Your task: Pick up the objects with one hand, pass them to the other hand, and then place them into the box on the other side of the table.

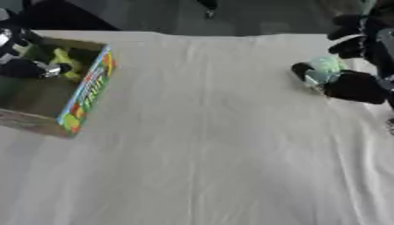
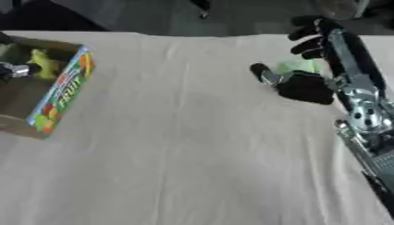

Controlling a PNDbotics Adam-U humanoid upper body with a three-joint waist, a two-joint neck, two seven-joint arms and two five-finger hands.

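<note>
A pale green object (image 1: 324, 68) lies on the white cloth at the right side of the table. My right hand (image 2: 306, 88) comes in from the right and is open beside it, the thumb (image 2: 261, 71) curled along its left side and the dark fingers (image 2: 311, 43) reaching over its far side. At the far left stands an open cardboard box (image 1: 86, 90) with a colourful fruit print on its side. A yellow-green object (image 1: 66, 60) lies inside it. My left hand (image 1: 24, 68) hovers over the box's opening, beside that object.
The white cloth (image 1: 200, 145) covers the table between the box and my right hand. The table's far edge runs along the top, with dark floor beyond. My right forearm (image 2: 362, 118) stretches along the right edge.
</note>
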